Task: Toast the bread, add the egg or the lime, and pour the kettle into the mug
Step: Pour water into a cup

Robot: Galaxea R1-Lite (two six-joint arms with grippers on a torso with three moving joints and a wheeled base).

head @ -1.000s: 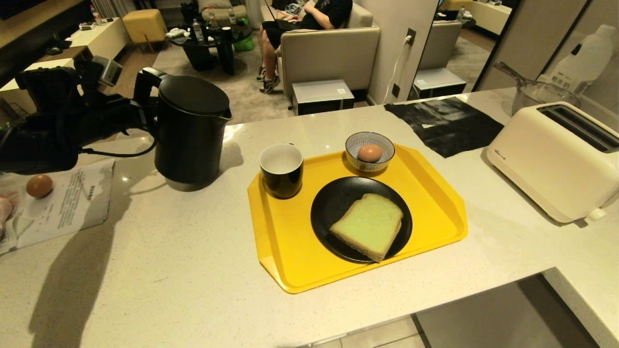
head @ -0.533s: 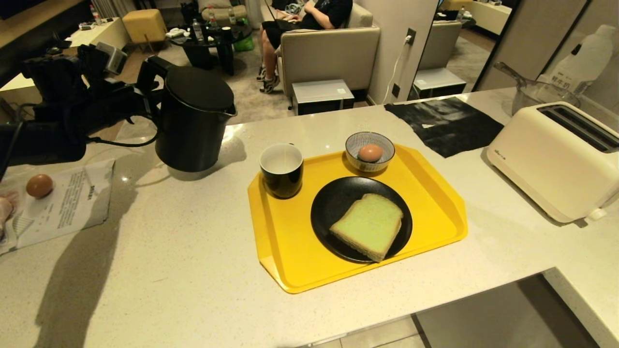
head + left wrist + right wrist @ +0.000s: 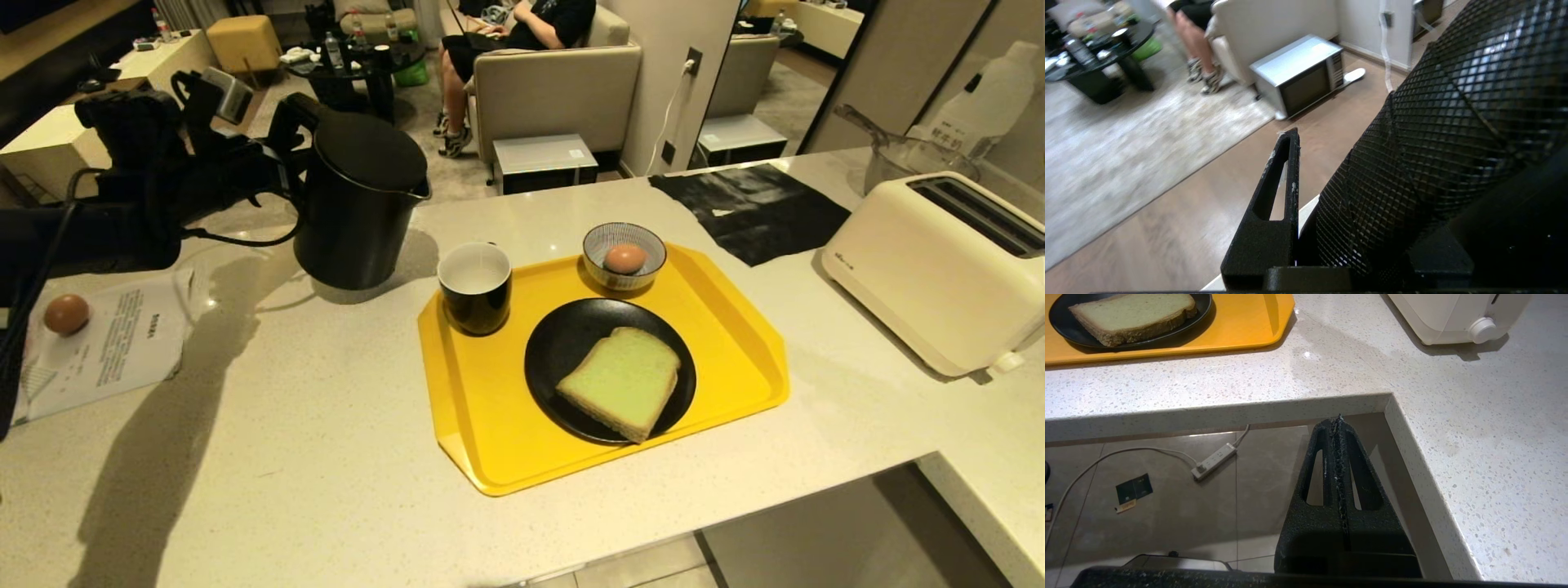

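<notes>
The black kettle [image 3: 359, 212] hangs a little above the counter, left of the mug [image 3: 475, 286], with my left gripper [image 3: 282, 135] shut on its loop handle [image 3: 1433, 143]. One of its fingers [image 3: 1274, 196] lies against the handle's ribbed surface. The black mug with a white inside stands on the yellow tray [image 3: 482, 433]. The egg [image 3: 624, 258] sits in a striped bowl [image 3: 596, 241]. The green bread [image 3: 620, 382] lies on a black plate [image 3: 555, 343]. My right gripper [image 3: 1338, 420] is shut and empty, parked above counter height, just off the front edge.
A cream toaster [image 3: 939, 269] stands at the right. A second egg [image 3: 66, 314] rests on a paper sheet [image 3: 122, 343] at the left. A black mat [image 3: 751, 212] and a glass jug [image 3: 906, 159] sit at the back right. A person sits in an armchair behind.
My left gripper has lifted the kettle off the counter and carried it right, toward the mug. The right arm has not moved.
</notes>
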